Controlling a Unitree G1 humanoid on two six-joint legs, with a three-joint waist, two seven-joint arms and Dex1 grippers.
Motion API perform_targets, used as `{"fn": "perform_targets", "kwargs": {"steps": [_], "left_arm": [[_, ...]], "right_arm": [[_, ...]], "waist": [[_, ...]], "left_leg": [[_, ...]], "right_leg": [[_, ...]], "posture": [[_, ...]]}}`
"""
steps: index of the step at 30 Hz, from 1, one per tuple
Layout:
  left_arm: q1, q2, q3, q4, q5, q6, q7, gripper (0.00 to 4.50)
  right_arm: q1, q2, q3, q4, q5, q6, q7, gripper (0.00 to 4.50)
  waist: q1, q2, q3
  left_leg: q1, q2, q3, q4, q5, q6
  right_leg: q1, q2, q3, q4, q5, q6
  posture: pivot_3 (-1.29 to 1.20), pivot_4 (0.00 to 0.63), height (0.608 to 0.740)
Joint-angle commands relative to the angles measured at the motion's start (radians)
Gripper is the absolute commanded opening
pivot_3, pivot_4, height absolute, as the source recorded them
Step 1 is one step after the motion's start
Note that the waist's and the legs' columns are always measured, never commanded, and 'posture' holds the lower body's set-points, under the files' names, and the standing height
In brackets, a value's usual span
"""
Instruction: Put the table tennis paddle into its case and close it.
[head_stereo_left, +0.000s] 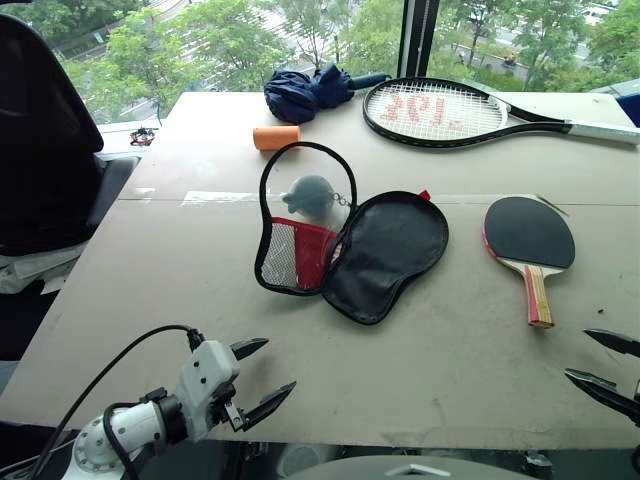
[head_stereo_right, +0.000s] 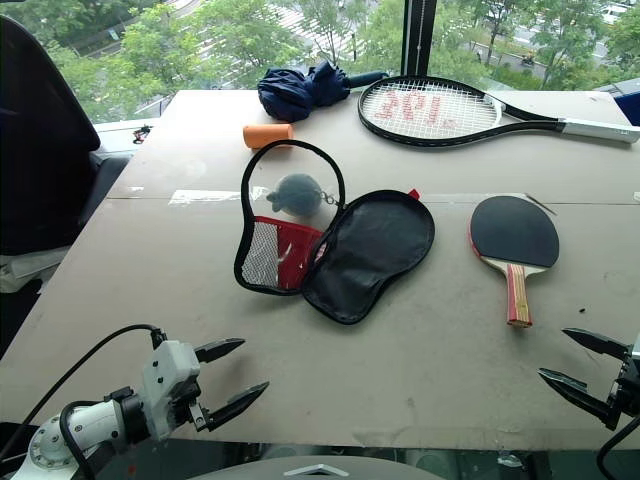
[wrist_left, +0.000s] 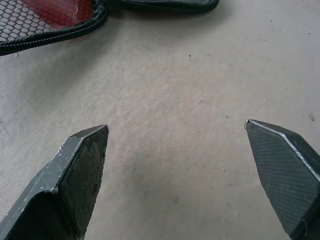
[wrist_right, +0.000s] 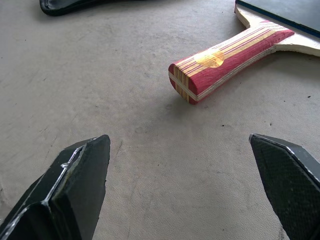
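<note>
Tabletop (head_stereo_left: 200, 300), case (head_stereo_left: 385, 250), table tennis paddle (head_stereo_left: 528, 240): paddle lay nearest the right hand (head_stereo_left: 605, 368).
Case lay unzipped mid-tabletop, well ahead of the left hand (head_stereo_left: 262, 378); paddle sat right of it, apart, long axis fore-aft, handle toward the right hand, the nearer one. Both hands were spread wide, empty.

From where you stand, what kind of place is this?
Probably an indoor lab or office workspace by a big window: a bare tabletop, trees outside the glass, and a dark chair at the table's side.
</note>
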Motion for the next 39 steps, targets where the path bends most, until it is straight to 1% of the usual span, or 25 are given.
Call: {"fn": "perform_targets", "kwargs": {"steps": [1, 7, 22, 28, 30, 33, 37, 39], "left_arm": [[0.002, 0.007, 0.014, -0.03, -0.013, -0.017, -0.008, 4.44], [0.004, 0.003, 0.019, -0.029, -0.035, -0.013, -0.016, 4.44], [-0.029, 0.023, 0.04, -0.013, -0.064, -0.011, -0.054, 4.44], [-0.041, 0.043, 0.078, -0.003, -0.118, -0.004, -0.101, 4.44], [-0.053, 0.059, 0.115, 0.005, -0.155, 0.001, -0.13, 4.44], [-0.084, 0.09, 0.165, 0.019, -0.211, 0.026, -0.167, 4.44], [-0.16, 0.153, 0.237, 0.027, -0.316, 0.101, -0.209, 4.44], [-0.224, 0.207, 0.28, 0.034, -0.367, 0.131, -0.246, 4.44]], "right_arm": [[-0.001, -0.01, -0.039, -0.01, 0.018, -0.007, 0.009, 4.5], [-0.006, -0.02, -0.047, -0.017, 0.022, 0.006, 0.011, 4.5], [-0.002, 0.002, -0.05, -0.029, 0.022, -0.003, 0.007, 4.5], [0.004, 0.016, -0.059, -0.126, 0.081, 0.059, -0.013, 4.5], [0.007, 0.016, -0.051, -0.206, 0.12, 0.101, -0.014, 4.5], [-0.018, 0.022, -0.03, -0.308, 0.14, 0.14, -0.059, 4.5], [-0.109, 0.05, 0.046, -0.429, 0.148, 0.194, -0.154, 4.5], [-0.183, 0.057, 0.151, -0.486, 0.071, 0.249, -0.259, 4.5]], "waist": [[0.0, 0.0, 0.0], [0.0, 0.0, 0.0], [0.0, 0.0, 0.0], [0.0, 0.0, 0.0], [-0.001, 0.0, 0.0], [-0.001, 0.0, 0.0], [-0.002, 0.0, 0.0], [-0.002, -0.001, 0.0]], "left_leg": [[0.0, 0.0, 0.0, 0.0, 0.0, 0.0], [0.0, 0.0, 0.0, 0.0, 0.0, 0.0], [0.0, 0.0, 0.0, 0.0, 0.0, 0.0], [0.001, 0.0, 0.0, 0.0, 0.0, 0.0], [0.001, 0.0, 0.001, 0.0, 0.0, 0.0], [0.001, 0.001, 0.001, 0.0, 0.0, 0.0], [0.001, 0.001, 0.0, 0.0, 0.0, 0.0], [0.002, 0.001, 0.0, 0.0, 0.0, -0.001]], "right_leg": [[0.0, 0.0, 0.0, 0.0, 0.0, 0.0], [0.0, 0.0, 0.0, 0.0, 0.0, 0.0], [0.0, 0.0, 0.0, 0.0, 0.0, 0.0], [0.0, 0.0, 0.0, 0.0, 0.0, 0.0], [0.0, 0.0, 0.001, 0.0, 0.0, 0.0], [0.0, 0.0, 0.0, 0.001, 0.0, 0.0], [0.0, 0.001, 0.0, 0.001, 0.0, 0.0], [0.0, 0.001, 0.0, 0.001, 0.0, 0.0]], "posture": [[0.0, 0.15, 0.726], [0.0, 0.15, 0.726], [0.0, 0.15, 0.726], [0.0, 0.15, 0.726], [0.0, 0.15, 0.726], [0.0, 0.15, 0.726], [0.0, 0.15, 0.726], [0.0, 0.15, 0.726]]}}
